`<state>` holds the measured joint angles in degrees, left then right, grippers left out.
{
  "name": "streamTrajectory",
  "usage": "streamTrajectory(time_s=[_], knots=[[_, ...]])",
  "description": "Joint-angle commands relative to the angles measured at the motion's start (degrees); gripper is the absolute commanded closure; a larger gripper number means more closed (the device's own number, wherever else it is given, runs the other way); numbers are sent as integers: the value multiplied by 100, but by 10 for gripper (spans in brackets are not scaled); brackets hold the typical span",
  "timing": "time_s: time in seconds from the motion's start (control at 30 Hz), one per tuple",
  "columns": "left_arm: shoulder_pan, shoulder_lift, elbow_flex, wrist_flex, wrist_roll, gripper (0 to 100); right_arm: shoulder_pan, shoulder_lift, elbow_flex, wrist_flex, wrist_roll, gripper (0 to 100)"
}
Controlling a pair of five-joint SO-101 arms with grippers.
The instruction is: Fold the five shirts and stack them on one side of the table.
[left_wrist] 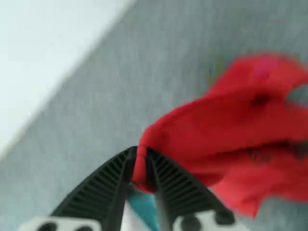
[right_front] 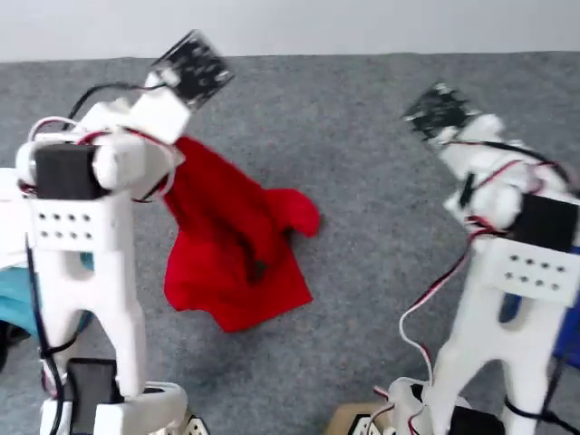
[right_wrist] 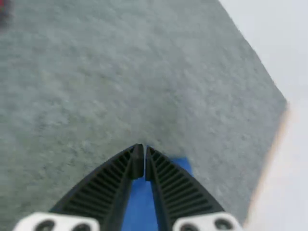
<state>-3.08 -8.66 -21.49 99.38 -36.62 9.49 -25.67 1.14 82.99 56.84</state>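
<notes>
The grey bench (right_front: pixel 381 181) carried the red shirt (right_front: pixel 217 272), which lay crumpled near the middle, with one edge raised up toward the left arm. In the left wrist view, the left tool (left_wrist: pixel 140 161) was pinching that raised edge of the red shirt, and a bit of teal cloth (left_wrist: pixel 144 207) showed below its jaws. The right tool (right_wrist: pixel 141 156) was pressed together above the bench, with a blue cloth (right_wrist: pixel 139 207) showing beneath it.

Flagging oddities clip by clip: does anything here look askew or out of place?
The red shirt is crumpled rather than spread flat: one edge is pinched in the left gripper and held up, while the rest sags in a heap on the table. Nothing looks spilled or damaged.
</notes>
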Motion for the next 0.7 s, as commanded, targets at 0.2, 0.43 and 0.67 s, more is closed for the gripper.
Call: streamTrajectory(time_s=[0.2, 0.43, 0.67], knots=[[-1793, -185, 1596, -651, -440, 994, -1719, 22, 2040, -1508, -624, 984], [-2040, -202, 2853, -1512, -440, 994, -2185, 1411, 2171, -1684, -695, 924], [-2048, -193, 3415, -1978, -440, 994, -2457, 2879, 809, -1692, -1143, 794]])
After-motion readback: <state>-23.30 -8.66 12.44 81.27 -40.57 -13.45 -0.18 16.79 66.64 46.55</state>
